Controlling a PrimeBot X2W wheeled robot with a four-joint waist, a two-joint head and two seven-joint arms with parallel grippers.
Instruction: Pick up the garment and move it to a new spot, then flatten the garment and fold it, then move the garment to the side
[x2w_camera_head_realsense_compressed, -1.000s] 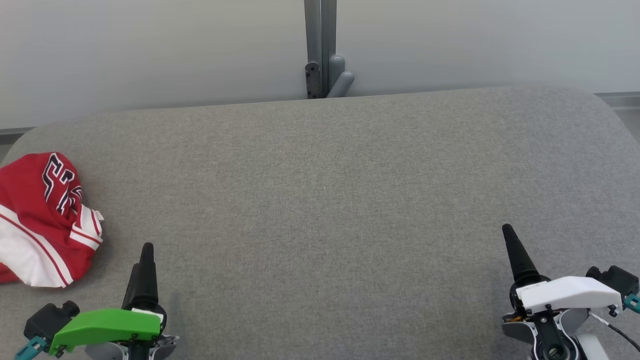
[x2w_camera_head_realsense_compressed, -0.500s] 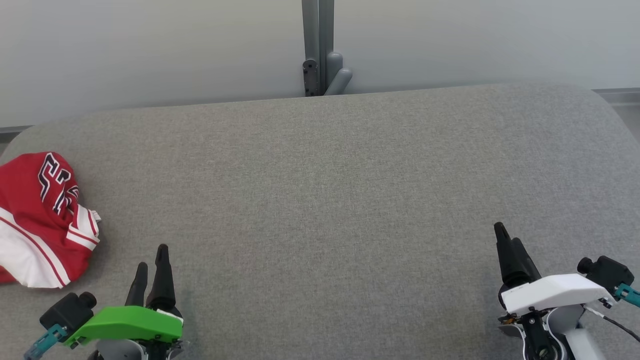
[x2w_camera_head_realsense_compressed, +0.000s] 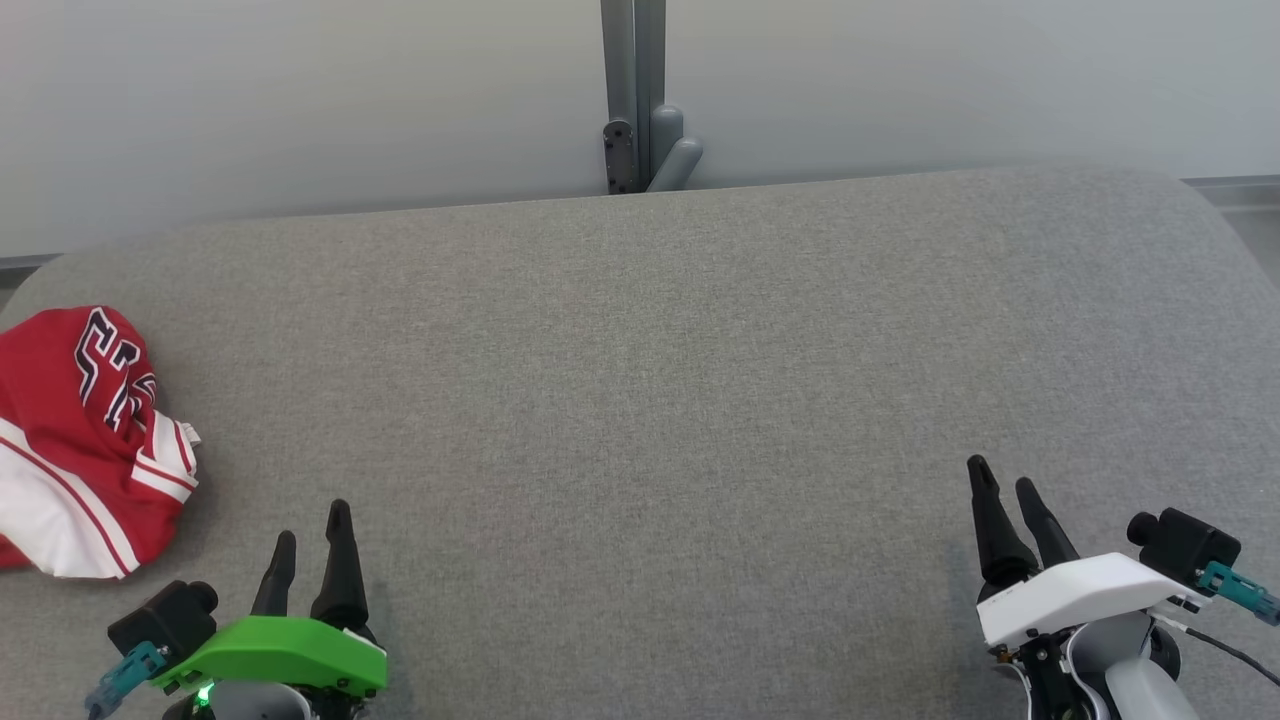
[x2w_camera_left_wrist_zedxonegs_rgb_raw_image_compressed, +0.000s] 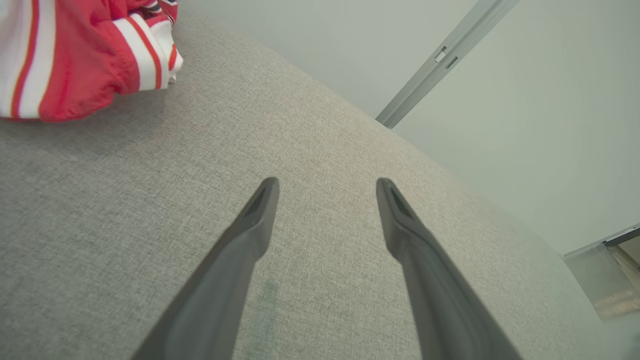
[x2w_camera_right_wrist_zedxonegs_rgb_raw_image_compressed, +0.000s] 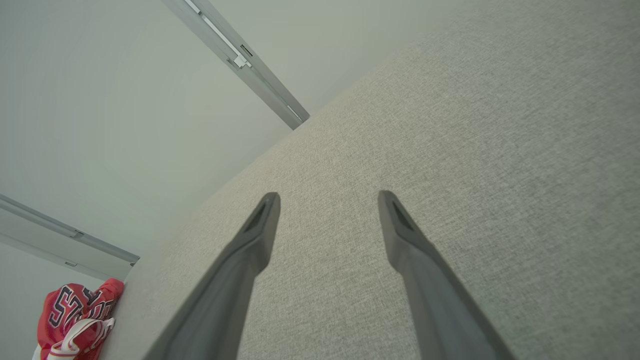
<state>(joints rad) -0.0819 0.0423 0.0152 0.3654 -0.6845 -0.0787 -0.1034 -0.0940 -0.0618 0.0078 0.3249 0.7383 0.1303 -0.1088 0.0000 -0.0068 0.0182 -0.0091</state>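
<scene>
Lying in a crumpled heap at the left edge of the grey padded table (x2w_camera_head_realsense_compressed: 650, 380), the red and white garment (x2w_camera_head_realsense_compressed: 85, 440) has dark lettering showing on top, and nothing touches it. By my judgement the first step, picking it up, is not yet begun: the cloth is bunched and unfolded, and the wide middle of the table looks like the likely new spot. The left gripper (x2w_camera_head_realsense_compressed: 312, 524) is the nearer one, just to the right of the heap and closer to the robot, apart from it. Its two dark fingers are spread wide with bare table between them, holding nothing. The next move likely calls for that arm to swing left and reach over the heap, then lower the spread fingers onto a raised fold and close on enough cloth to lift it whole. A thin pinch could let it slip. The right gripper (x2w_camera_head_realsense_compressed: 1000, 476) hangs well apart at the lower right, fingers likewise spread and empty. A pale wall and a grey post (x2w_camera_head_realsense_compressed: 630, 90) stand behind the table.
</scene>
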